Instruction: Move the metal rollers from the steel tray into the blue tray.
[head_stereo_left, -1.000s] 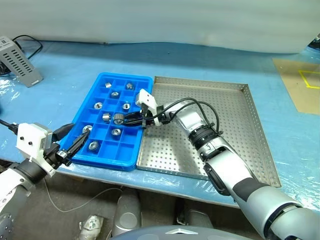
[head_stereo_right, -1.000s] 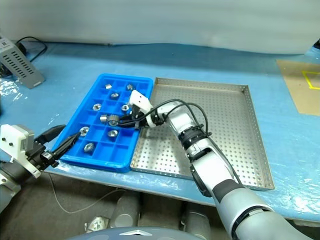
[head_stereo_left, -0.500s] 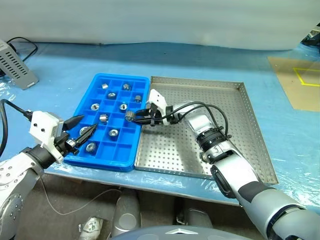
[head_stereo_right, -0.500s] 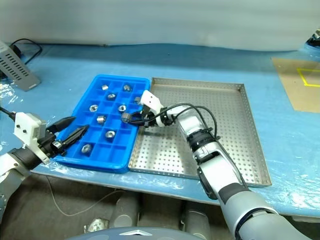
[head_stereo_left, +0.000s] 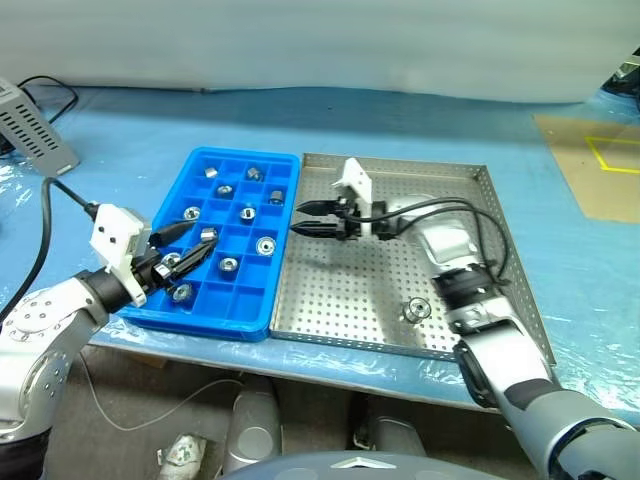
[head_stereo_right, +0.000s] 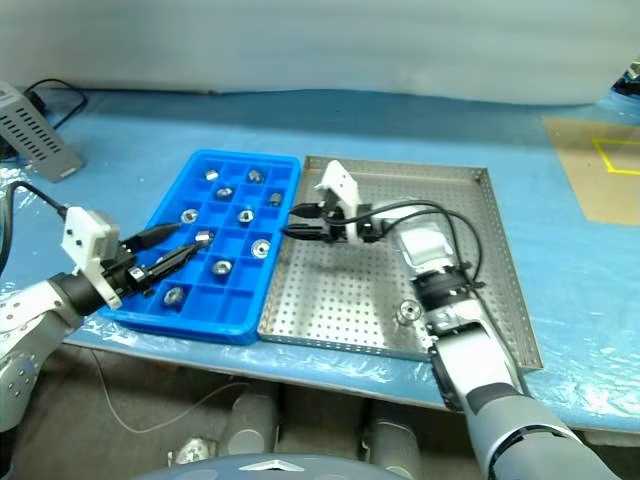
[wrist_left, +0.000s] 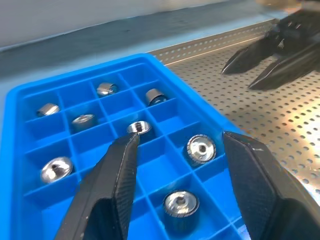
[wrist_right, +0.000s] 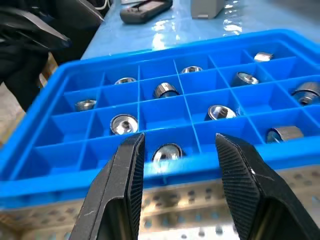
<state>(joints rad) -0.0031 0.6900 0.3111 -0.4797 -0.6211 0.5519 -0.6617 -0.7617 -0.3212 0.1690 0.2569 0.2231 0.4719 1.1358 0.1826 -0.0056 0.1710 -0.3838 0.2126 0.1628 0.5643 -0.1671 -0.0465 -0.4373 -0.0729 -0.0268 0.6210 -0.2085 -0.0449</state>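
Eleven metal rollers (head_stereo_left: 265, 245) sit in compartments of the blue tray (head_stereo_left: 283, 162) near the counter's (head_stereo_left: 120, 120) front edge; one more roller (head_stereo_left: 416, 310) lies in the adjoining steel tray (head_stereo_left: 505, 250). The right gripper (head_stereo_left: 300, 218) hangs empty, fingers apart, over the steel tray; the left gripper (head_stereo_left: 196, 243), also parted and empty, hovers over the blue tray
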